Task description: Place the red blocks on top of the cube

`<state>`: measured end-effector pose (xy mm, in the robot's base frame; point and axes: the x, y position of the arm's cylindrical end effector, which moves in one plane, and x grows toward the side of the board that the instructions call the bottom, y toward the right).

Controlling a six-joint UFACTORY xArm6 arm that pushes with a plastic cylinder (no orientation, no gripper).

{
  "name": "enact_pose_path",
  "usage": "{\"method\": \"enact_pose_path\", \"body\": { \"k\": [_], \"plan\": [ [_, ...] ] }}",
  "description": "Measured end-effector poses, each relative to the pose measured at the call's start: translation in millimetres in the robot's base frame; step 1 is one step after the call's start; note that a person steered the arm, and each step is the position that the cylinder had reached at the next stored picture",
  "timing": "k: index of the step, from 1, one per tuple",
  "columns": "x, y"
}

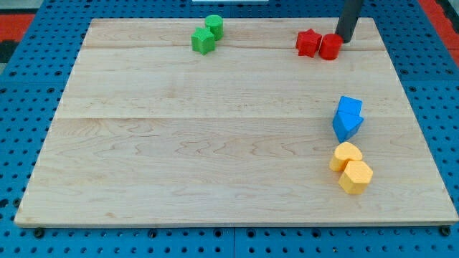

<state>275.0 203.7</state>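
Tip [346, 41] touching red cyl [330, 46] R side | red star [308, 43] adj L | pair axis L-R | tool: bare rod, no jaws

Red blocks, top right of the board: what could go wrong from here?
1. My tip sits at the view's right of the red cylinder, which touches the red star. A push leftward could split the pair rather than move it together.
2. Both reds lie near the board's top edge; a glancing push might slide one off.
3. The blue blocks lie well below, so the pair must be steered around, and contact may slip.
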Motion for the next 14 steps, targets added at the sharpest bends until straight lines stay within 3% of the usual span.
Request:
{"method": "enact_pose_path", "body": {
  "k": [2, 3, 5, 7, 10, 12, 13, 14],
  "plan": [
    [68.7, -6.1],
    [59.8, -3.0],
    [-16.5, -30.7],
    [55.4, -46.8],
    [81.3, -44.6],
    [-41.8, -44.6],
    [-71.8, -80.6],
    [-54.9, -114.4]
  ]
}}
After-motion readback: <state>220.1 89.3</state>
